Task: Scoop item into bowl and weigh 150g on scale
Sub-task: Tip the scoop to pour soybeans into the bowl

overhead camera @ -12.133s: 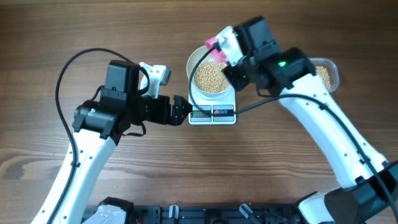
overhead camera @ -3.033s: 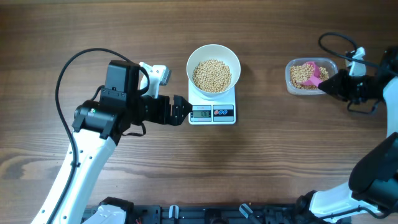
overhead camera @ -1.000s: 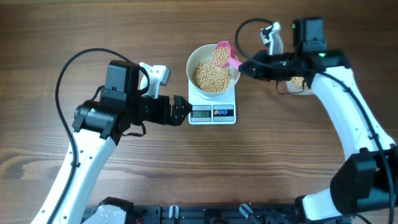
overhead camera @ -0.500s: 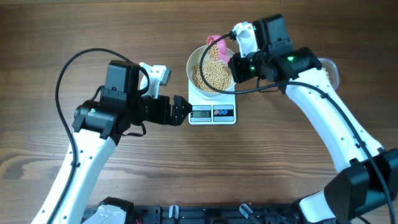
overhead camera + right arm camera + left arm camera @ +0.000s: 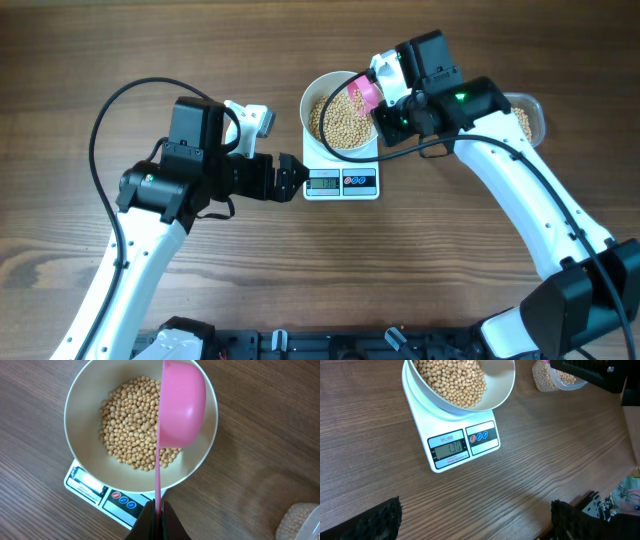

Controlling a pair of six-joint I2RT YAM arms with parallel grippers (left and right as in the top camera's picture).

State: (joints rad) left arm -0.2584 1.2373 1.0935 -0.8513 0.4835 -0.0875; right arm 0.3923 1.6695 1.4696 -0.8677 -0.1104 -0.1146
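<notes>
The white bowl sits on the white scale and holds a heap of tan beans. My right gripper is shut on the thin handle of a pink scoop. The scoop hangs over the bowl's right half, turned on its side, and beans are pouring out of it. My left gripper stands open just left of the scale's front edge, holding nothing. In the left wrist view its fingertips flank bare wood, and the scale's display faces them with digits showing.
A clear plastic tub with more beans stands right of the scale, partly under my right arm. It also shows in the left wrist view as the tub. A black rail runs along the near table edge.
My right arm has carried the loaded scoop from the bowl's far right rim over the bowl and rolled it onto its side, emptying its beans. The left arm has not moved.
</notes>
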